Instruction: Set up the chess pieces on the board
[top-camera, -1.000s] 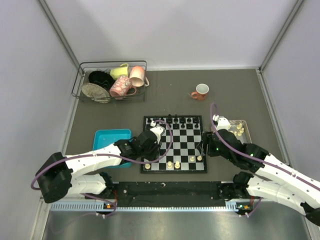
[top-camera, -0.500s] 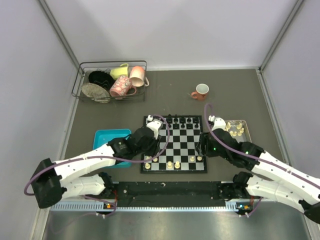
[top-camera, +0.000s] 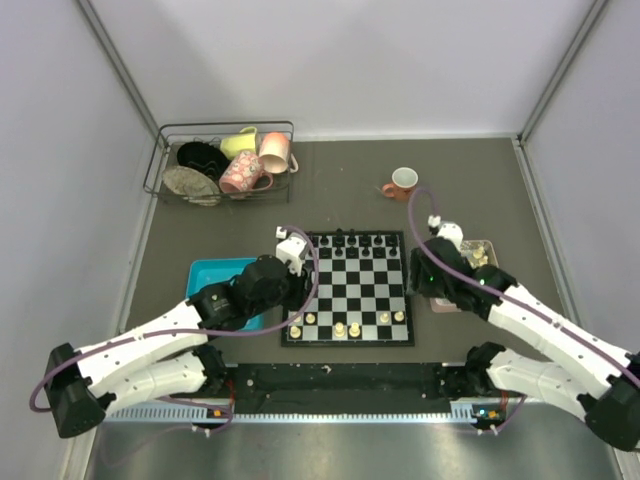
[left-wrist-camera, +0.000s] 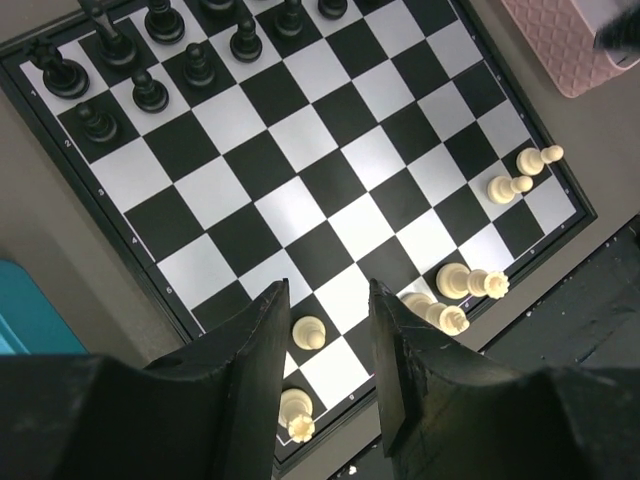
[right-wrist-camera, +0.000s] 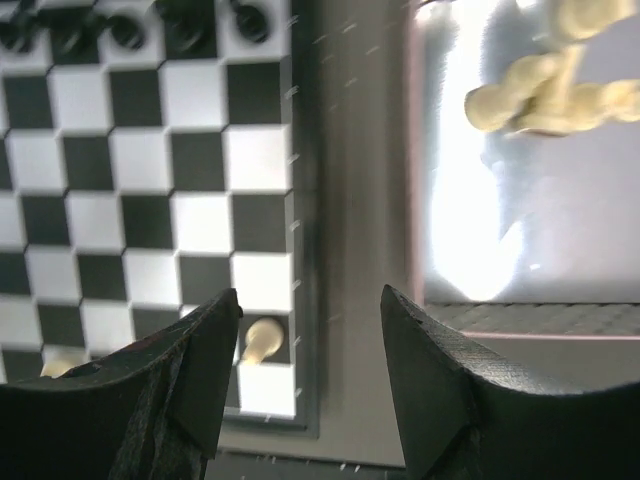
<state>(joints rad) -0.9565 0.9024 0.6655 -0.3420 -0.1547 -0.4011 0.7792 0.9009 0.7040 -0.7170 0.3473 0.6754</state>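
One chequered board (top-camera: 360, 285) anchors the scene. Its far two rows are filled with black pieces (left-wrist-camera: 148, 92), and its near two rows are mostly bare. Just off the board's right edge lies the pink tray (right-wrist-camera: 540, 318), where the rest of the cream-white chess pieces (right-wrist-camera: 540, 90) sit in a loose cluster (some lie across each other, so I cannot count them).

The left gripper (left-wrist-camera: 327, 295) hangs over the board's near-left corner with its jaws partly apart and nothing held. The right gripper (right-wrist-camera: 310, 310) hovers over the strip between the board's right edge and the tray, jaws well spread and empty.

Seven white pieces stand in the board's near rows: three by the near-left corner, two around the middle and two towards the near-right corner. One of them, a pawn (left-wrist-camera: 308, 331), stands on its square directly under the gap of the left gripper, clear of both fingers.

The step in hand looks like filling white's side, with the left arm at the release end of a placement and the right arm about to fetch. The left should rise straight up off the board so that neither finger tips the pawn. The right must go out over the tray and single out one piece without dragging its neighbours.
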